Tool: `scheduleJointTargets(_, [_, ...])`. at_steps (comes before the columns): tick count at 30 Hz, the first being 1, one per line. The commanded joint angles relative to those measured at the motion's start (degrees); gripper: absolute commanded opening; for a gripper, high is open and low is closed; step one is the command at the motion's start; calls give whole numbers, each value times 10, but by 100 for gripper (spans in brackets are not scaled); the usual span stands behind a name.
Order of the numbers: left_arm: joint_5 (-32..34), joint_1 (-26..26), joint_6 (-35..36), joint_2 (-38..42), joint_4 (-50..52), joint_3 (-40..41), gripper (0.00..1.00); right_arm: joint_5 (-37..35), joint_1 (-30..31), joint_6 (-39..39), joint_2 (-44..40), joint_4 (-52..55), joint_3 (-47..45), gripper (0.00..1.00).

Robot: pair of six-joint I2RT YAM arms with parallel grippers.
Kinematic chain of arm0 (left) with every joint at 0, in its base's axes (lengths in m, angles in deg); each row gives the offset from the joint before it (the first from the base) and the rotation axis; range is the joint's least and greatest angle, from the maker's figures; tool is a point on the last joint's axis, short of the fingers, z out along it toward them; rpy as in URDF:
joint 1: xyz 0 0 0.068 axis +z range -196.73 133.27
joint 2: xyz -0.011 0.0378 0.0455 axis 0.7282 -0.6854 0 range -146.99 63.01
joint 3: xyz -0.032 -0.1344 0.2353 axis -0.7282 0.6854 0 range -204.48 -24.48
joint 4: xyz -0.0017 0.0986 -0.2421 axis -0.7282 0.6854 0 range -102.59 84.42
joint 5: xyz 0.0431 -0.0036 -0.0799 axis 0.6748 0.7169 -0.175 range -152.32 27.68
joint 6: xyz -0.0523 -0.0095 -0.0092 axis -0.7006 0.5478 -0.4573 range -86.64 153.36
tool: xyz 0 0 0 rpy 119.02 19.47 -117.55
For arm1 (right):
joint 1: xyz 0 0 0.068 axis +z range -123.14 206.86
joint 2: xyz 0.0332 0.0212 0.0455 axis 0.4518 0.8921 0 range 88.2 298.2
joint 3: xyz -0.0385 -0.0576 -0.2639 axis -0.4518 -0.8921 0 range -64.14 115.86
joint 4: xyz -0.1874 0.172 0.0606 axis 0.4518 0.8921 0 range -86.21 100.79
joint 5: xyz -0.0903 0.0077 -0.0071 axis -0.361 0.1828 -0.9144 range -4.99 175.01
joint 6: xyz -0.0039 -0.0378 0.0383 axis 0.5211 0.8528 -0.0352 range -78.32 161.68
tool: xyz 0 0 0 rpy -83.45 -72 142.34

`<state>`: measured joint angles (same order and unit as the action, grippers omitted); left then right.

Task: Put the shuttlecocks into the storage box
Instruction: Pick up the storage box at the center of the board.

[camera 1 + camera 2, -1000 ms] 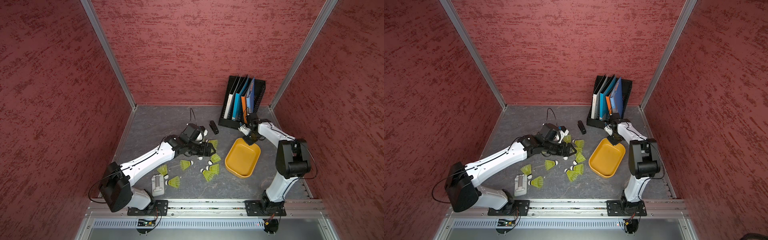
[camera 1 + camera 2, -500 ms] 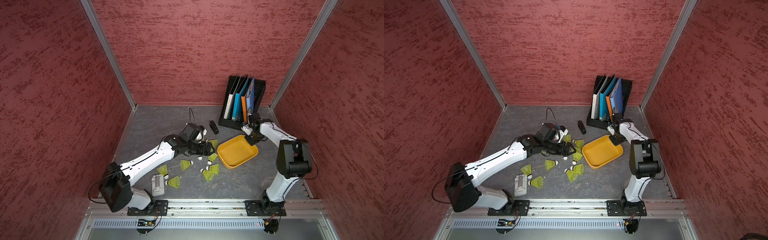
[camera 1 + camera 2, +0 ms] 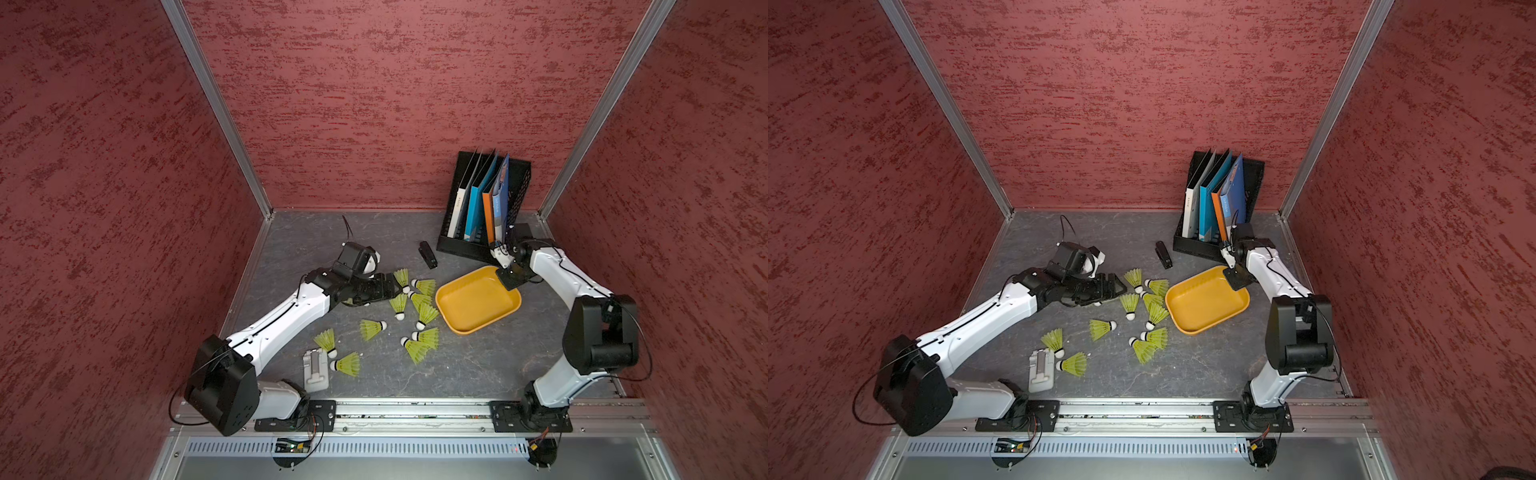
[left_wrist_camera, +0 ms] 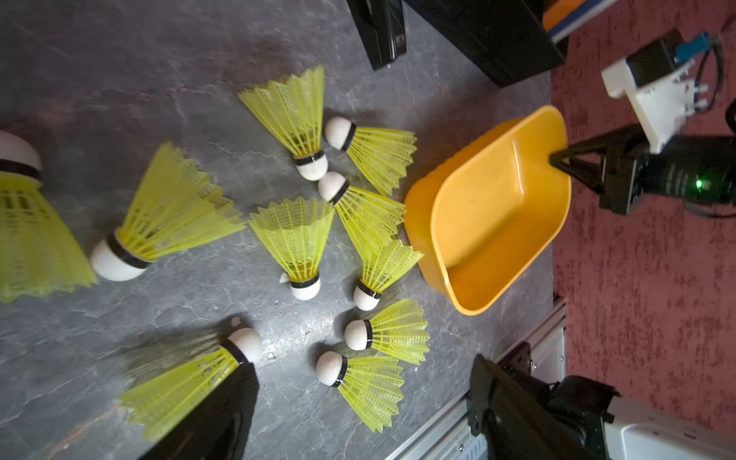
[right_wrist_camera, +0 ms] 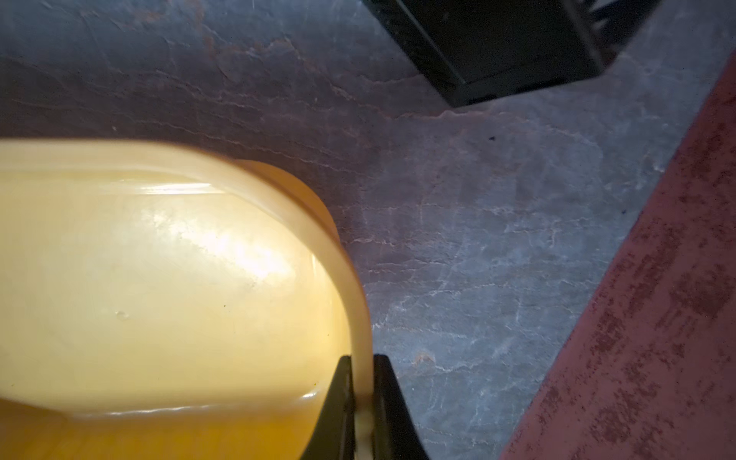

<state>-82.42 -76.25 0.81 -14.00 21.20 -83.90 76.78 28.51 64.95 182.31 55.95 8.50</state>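
Right gripper (image 3: 512, 277) clamped on upper-right rim of shallow orange-yellow plastic storage box (image 3: 478, 301), right of centre in both top views. Left gripper (image 3: 384, 286) spread wide, raised above grey counter (image 3: 457, 374) at centre frame, holding nothing I can see. Neon yellow-green plastic shuttlecocks (image 3: 372, 329) all loose on counter left of box, nearest just beside its rim. Box empty, so none stored, whole lot left

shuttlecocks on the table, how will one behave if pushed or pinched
Probably light: each shuttlecock is mostly open lattice skirt. Pushed, it likely rolls in an arc, since the round white tip is narrower than the flared skirt. Thin ribs look springy, so a pinch there may deform it.
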Motion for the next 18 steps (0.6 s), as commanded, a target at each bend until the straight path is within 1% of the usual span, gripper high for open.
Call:
scheduleJointTargets(1, [2,25,5,14,9,2,87,-6,-3,-50,-37,6,6,0])
scheduleJointTargets(7, [0,58,15,14,10,0,88,20,-3,-99,-69,20,18,0])
scheduleJointTargets(11, [-3,74,15,10,9,-3,87,49,-3,-107,-90,37,32,0])
scheduleJointTargets(14, [-2,79,17,8,7,-6,87,61,-3,-123,-104,57,50,0])
scheduleJointTargets(18, [-1,83,13,9,4,-5,88,89,-2,-167,-130,83,79,0])
